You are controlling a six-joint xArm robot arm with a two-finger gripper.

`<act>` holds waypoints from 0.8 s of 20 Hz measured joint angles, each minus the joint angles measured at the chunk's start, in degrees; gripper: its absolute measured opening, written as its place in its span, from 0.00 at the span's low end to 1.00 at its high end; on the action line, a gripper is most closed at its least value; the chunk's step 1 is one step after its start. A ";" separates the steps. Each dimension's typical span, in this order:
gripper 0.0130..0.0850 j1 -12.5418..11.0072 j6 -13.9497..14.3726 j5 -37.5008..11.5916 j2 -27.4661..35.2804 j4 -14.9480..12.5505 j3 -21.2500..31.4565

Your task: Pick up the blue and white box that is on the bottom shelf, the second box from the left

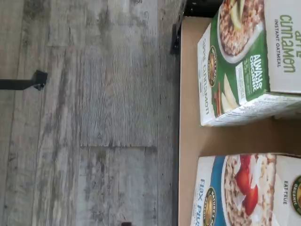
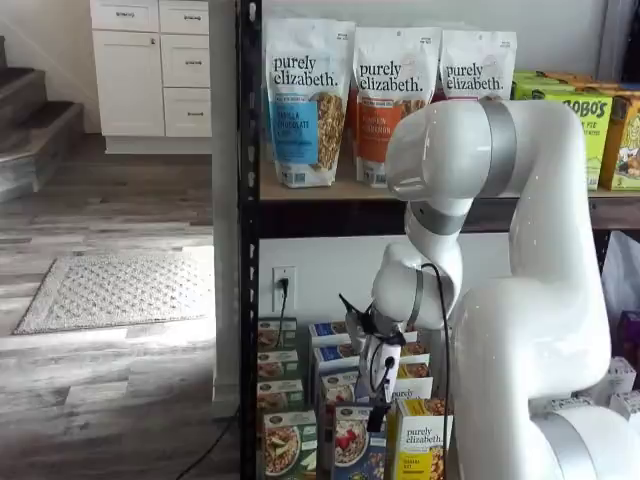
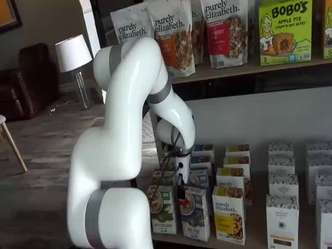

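Bottom shelf (image 3: 259, 236), front row, noted left to right. Green-and-white box (image 3: 163, 207) stands upright at the row's left end, to the left of the jaws and below them; its front reads "apple cinnamon instant oatmeal" in the wrist view (image 1: 244, 61). Next, the blue and white box (image 3: 196, 212), upright on the bottom shelf, just behind the jaws and not touched by them; bowl with red berries on its front, also seen in a shelf view (image 2: 358, 442) and in the wrist view (image 1: 244, 190), apart from the green-and-white box. To the right of the jaws, a yellow-and-white "purely elizabeth" box (image 3: 229, 213), upright, just beside the blue one.

Gripper (image 2: 378, 405) hangs fingers-down in front of the front row, cable alongside. The jaws stand fully apart and hold nothing; gap itself hard to make out in either shelf view.
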 joint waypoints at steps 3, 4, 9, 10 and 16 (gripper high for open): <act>1.00 0.22 0.47 0.80 0.22 -0.25 -0.38; 1.00 0.36 0.53 0.79 0.35 -0.20 -0.45; 1.00 0.63 -1.78 -0.75 1.00 2.63 -0.63; 1.00 0.63 -2.55 -1.24 1.15 3.47 -0.67; 1.00 0.06 -5.01 -2.89 2.98 5.60 -2.29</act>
